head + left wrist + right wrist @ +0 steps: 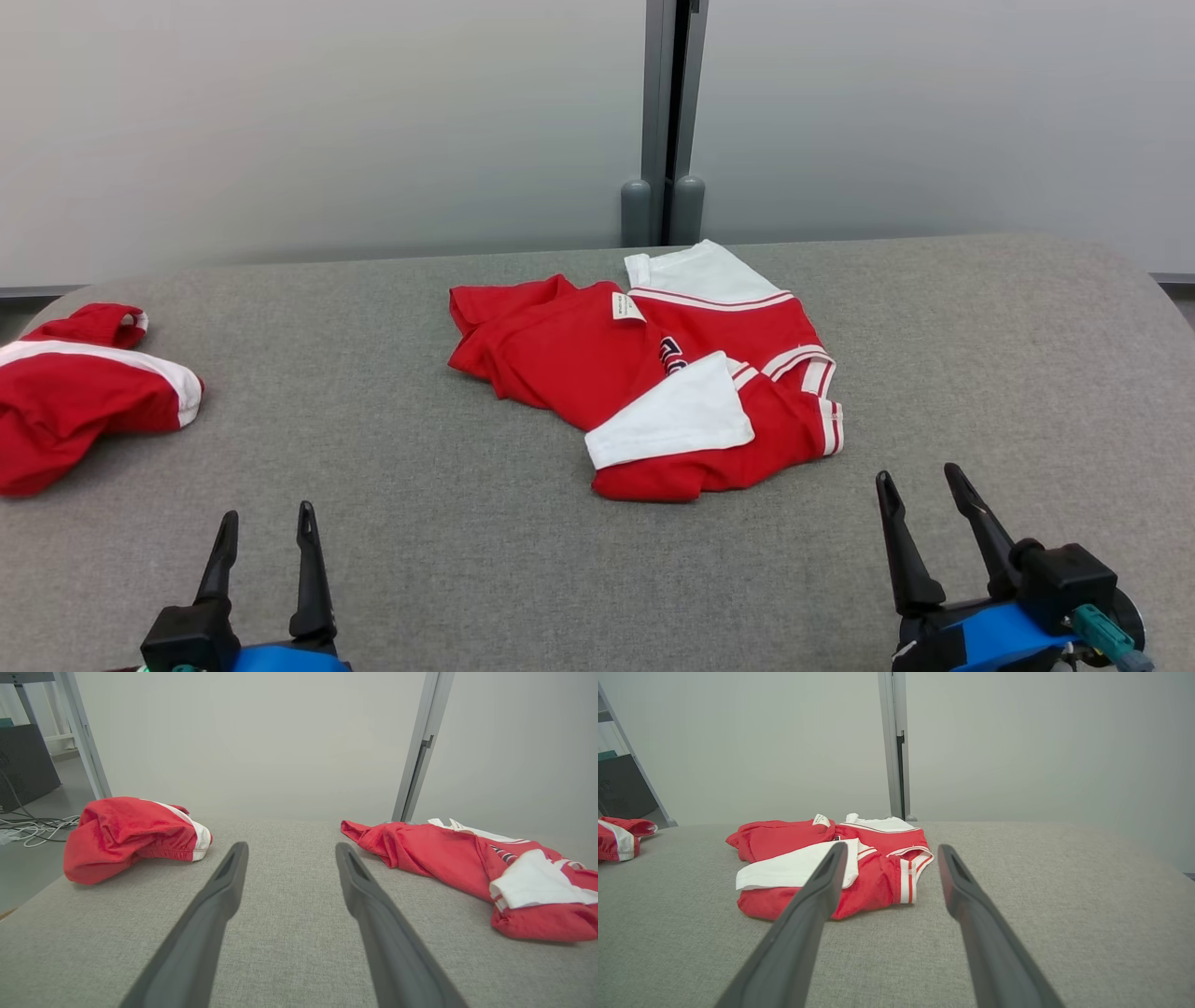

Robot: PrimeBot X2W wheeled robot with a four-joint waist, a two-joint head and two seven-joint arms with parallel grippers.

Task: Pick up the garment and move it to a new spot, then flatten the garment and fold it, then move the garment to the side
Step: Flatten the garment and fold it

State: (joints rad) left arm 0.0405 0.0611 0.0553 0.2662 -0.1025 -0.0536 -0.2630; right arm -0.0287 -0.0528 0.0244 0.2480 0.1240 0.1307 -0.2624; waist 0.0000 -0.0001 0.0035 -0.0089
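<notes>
Red-and-white garment [560, 355] lies crumpled on the grey tabletop [373, 467], in front of both hands and touching neither of them. A white panel is folded over its near part, and a small white label shows on the red cloth.

The right hand [917, 471] is wide open and holds nothing. From this hand the garment is ahead and to the left, with a strip of bare tabletop between the fingertips and the near red edge. In the right wrist view the right hand [892, 845] points past the striped edge of the garment [775, 835], and its left finger covers a part of the white panel.

The left hand [267, 511] is also wide open and empty. From this hand the garment is ahead and well to the right. In the left wrist view the garment [434, 854] sits to the right of the left hand [290, 845], and bare tabletop lies between the two fingers.

A second red-and-white cloth [75, 401] lies bunched ahead and to the left of the left hand, well apart from the garment. It shows in the left wrist view [126, 835] too.
</notes>
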